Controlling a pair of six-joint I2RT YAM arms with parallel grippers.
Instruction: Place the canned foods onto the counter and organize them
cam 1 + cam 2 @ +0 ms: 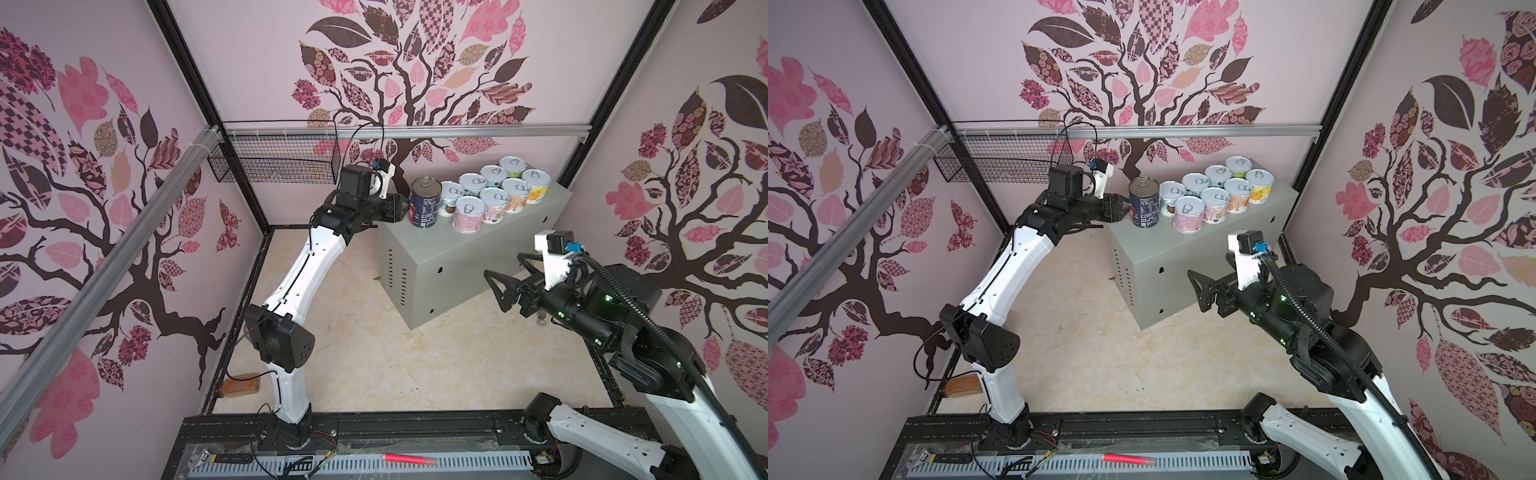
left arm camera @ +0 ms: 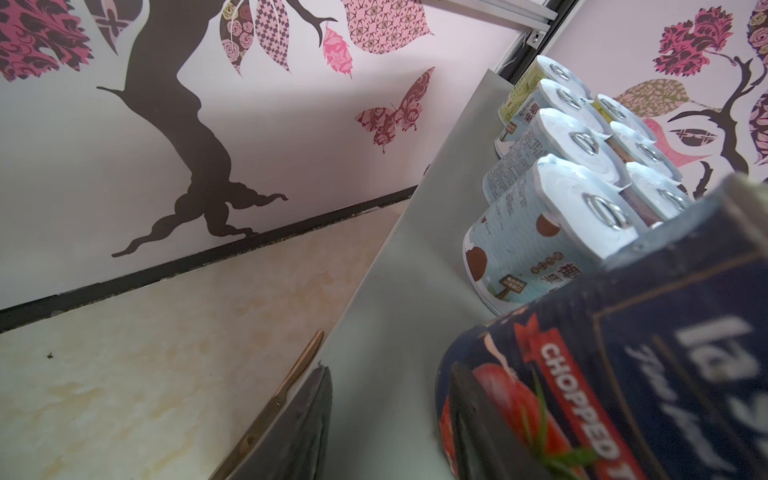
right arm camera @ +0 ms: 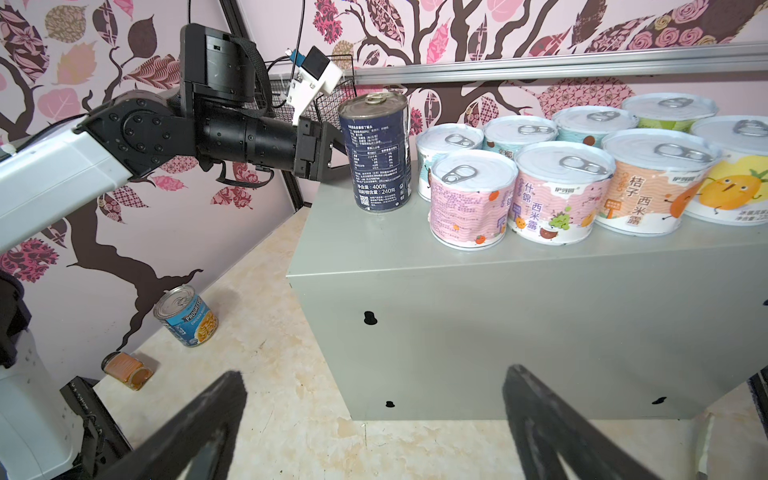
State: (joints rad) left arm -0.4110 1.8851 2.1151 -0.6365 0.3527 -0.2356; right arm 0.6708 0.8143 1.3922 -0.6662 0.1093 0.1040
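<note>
Several short pastel cans (image 1: pixel 494 195) (image 1: pixel 1214 195) (image 3: pixel 561 187) stand in two rows on the grey counter (image 1: pixel 457 257) (image 3: pixel 498 311). A tall dark-labelled can (image 1: pixel 424 203) (image 1: pixel 1144 203) (image 3: pixel 376 153) (image 2: pixel 623 353) stands upright at the left end of the rows. My left gripper (image 1: pixel 405 208) (image 2: pixel 388 370) (image 3: pixel 334 153) sits at that can's left side, jaws apart, with only bare counter top between them; one finger overlaps the can's label. A blue-labelled can (image 3: pixel 187 316) rests on the floor by the left wall. My right gripper (image 1: pixel 509 270) (image 3: pixel 374 374) hangs wide open and empty before the counter's front.
A black wire basket (image 1: pixel 274 162) hangs on the back rail at the left. A small amber jar (image 1: pixel 241 384) (image 3: pixel 126 368) lies on the floor by the left wall. Coppery tongs (image 2: pixel 291 382) lie on the floor beside the counter's edge. A red pen (image 1: pixel 409 458) rests on the front rail.
</note>
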